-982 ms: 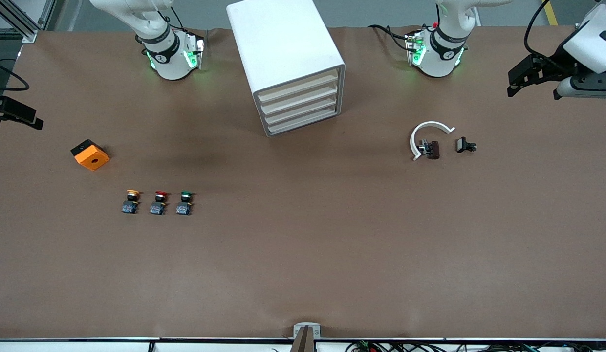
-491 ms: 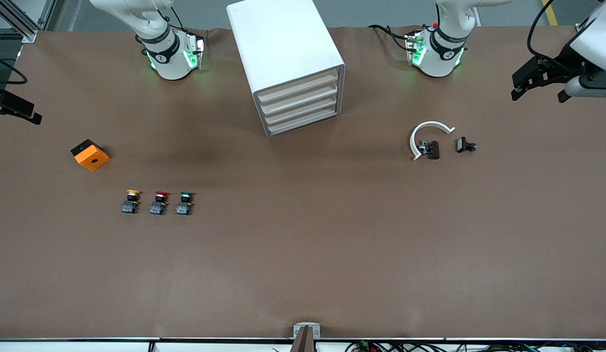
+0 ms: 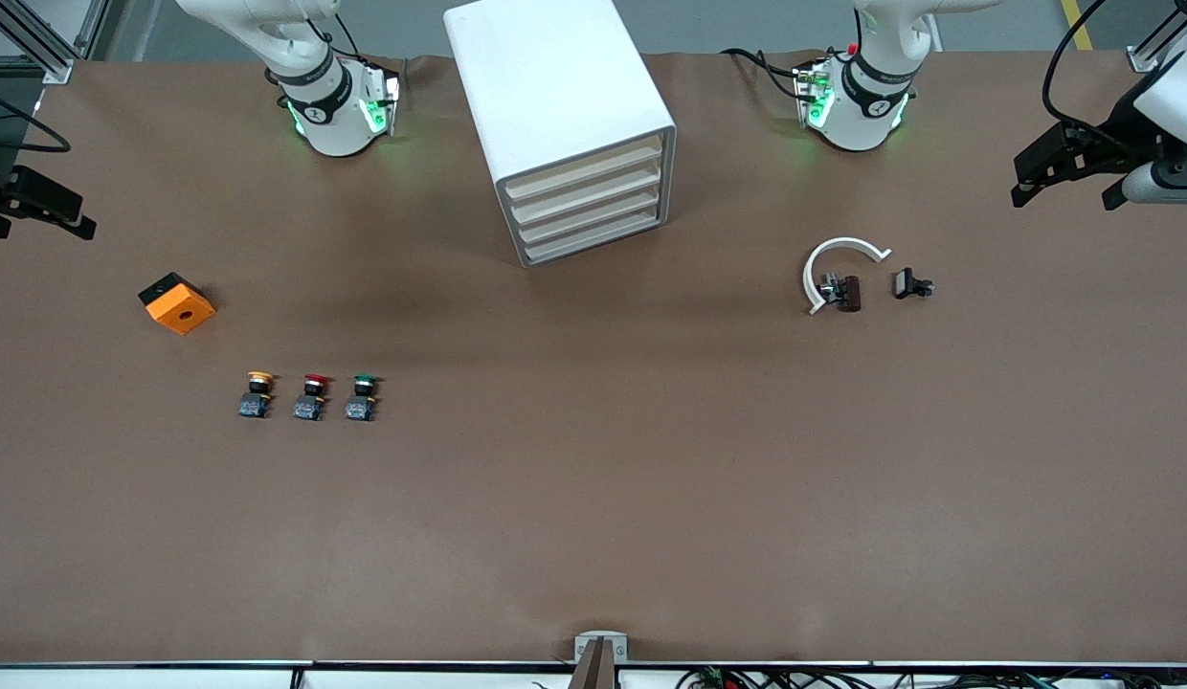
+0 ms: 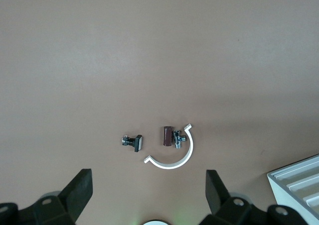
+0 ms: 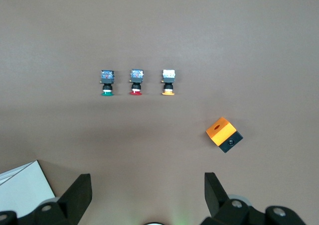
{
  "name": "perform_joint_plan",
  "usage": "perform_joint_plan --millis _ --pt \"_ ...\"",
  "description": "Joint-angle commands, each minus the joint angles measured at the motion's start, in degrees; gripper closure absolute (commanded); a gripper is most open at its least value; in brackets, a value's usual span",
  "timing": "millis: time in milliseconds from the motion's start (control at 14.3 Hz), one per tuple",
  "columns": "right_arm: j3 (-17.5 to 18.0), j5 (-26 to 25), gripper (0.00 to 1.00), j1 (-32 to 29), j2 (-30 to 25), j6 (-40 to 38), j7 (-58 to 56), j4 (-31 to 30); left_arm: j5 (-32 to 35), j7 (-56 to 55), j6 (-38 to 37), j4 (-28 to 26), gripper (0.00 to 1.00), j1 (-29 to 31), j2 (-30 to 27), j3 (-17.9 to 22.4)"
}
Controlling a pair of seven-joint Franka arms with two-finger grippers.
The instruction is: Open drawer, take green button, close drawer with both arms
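The white cabinet (image 3: pixel 555 86) stands at the table's robot edge between the two arm bases. All four cream drawers are shut; the drawer (image 3: pixel 588 216) is third from top. The green-capped button (image 3: pixel 363 396) stands on the table, nearer the front camera than the cabinet, toward the right arm's end; it also shows in the right wrist view (image 5: pixel 106 80). My left gripper (image 3: pixel 1064 187) hangs open and empty over the left arm's end of the table, also seen in its wrist view (image 4: pixel 148 190). My right gripper (image 3: pixel 38 215) hangs open and empty over the right arm's end, also seen in its wrist view (image 5: pixel 147 192).
A red-capped button (image 3: pixel 311 396) and a yellow-capped button (image 3: pixel 257 394) stand in a row with the green one. An orange block (image 3: pixel 177 303) lies toward the right arm's end. A white C-shaped ring (image 3: pixel 833 263), a brown part (image 3: pixel 850 293) and a small black part (image 3: pixel 909 284) lie toward the left arm's end.
The left gripper has drifted outward toward the left arm's end of the table. The right gripper has shifted slightly at its end. Nothing on the table has moved.
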Motion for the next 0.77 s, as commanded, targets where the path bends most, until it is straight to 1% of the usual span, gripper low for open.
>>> perform_joint_plan --millis 0,140,491,701 --pt "1.27 0.43 0.00 -1.04 -1.77 0.88 -0.61 -1.42 0.19 -1.86 -1.00 0.40 0.00 0.48 -0.22 -0.39" --pt "1.27 0.43 0.00 -0.86 -1.77 0.97 -0.53 -1.42 0.19 -3.54 -1.00 0.23 0.00 0.48 -0.39 -0.65" --pt "1.18 0.07 0.00 -1.04 -1.86 2.20 -0.53 -0.98 0.28 -3.81 -0.74 -1.09 0.00 0.48 -1.53 -0.91" --pt "1.10 0.07 0.00 -1.04 -1.77 2.20 -0.53 -0.98 0.37 -3.89 0.31 -3.72 0.00 0.48 -3.20 -0.91"
